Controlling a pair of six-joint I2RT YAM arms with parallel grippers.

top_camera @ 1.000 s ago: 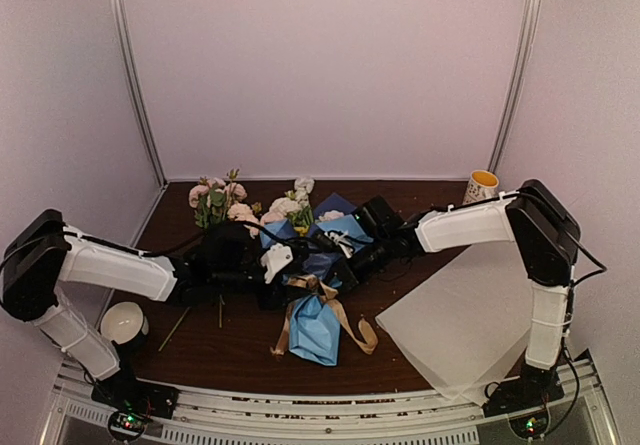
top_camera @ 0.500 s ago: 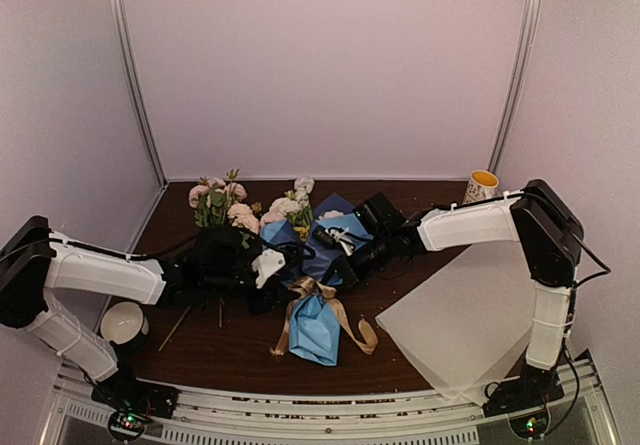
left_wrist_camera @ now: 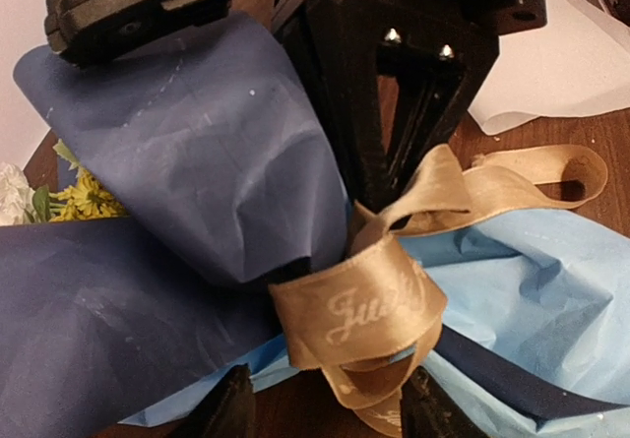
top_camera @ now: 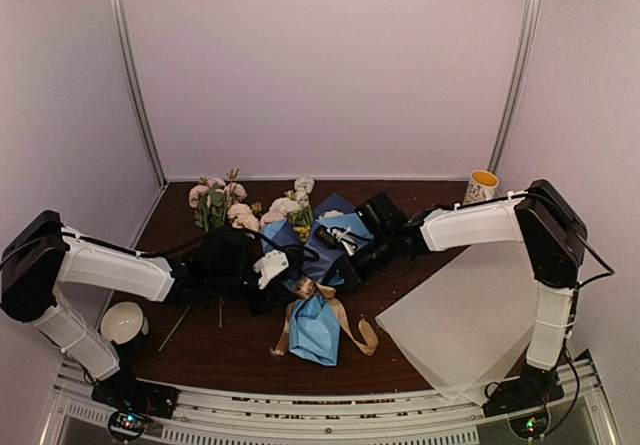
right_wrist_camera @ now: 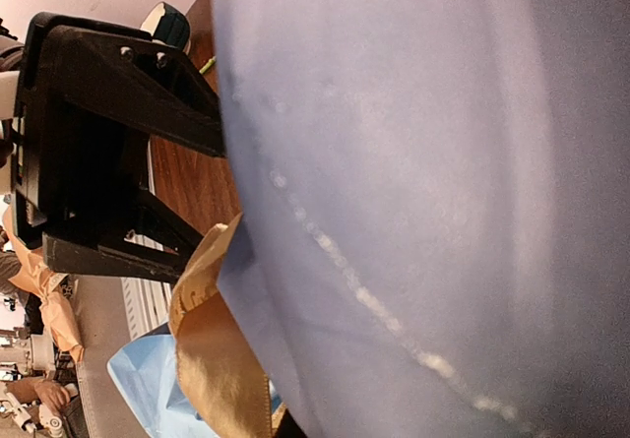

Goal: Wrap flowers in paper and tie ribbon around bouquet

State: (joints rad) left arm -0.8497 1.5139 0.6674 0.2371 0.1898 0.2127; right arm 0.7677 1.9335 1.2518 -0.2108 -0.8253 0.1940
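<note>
The bouquet (top_camera: 315, 265), a cone of blue paper (left_wrist_camera: 197, 162), lies mid-table with white and yellow flowers (top_camera: 290, 208) at its far end. Yellow blooms (left_wrist_camera: 84, 197) peek out at the left. The tan-gold ribbon (left_wrist_camera: 359, 310) loops round the cone's narrow waist, and its tails (top_camera: 355, 327) trail over the light blue end. My left gripper (left_wrist_camera: 330, 413) is open, its fingertips (left_wrist_camera: 231, 408) either side of the ribbon loop. My right gripper (top_camera: 342, 268) comes from the opposite side, its black fingers (left_wrist_camera: 389, 153) pinched together on the ribbon at the knot. Paper (right_wrist_camera: 423, 202) fills the right wrist view.
Loose pink flowers (top_camera: 215, 203) lie at the back left. A white bowl (top_camera: 124, 322) sits near the front left edge. A yellow cup (top_camera: 481, 185) stands at the back right. A pale translucent sheet (top_camera: 470, 325) covers the front right.
My left gripper drew back left, then returned a little toward the ribbon. The right arm and the bouquet stayed almost still.
</note>
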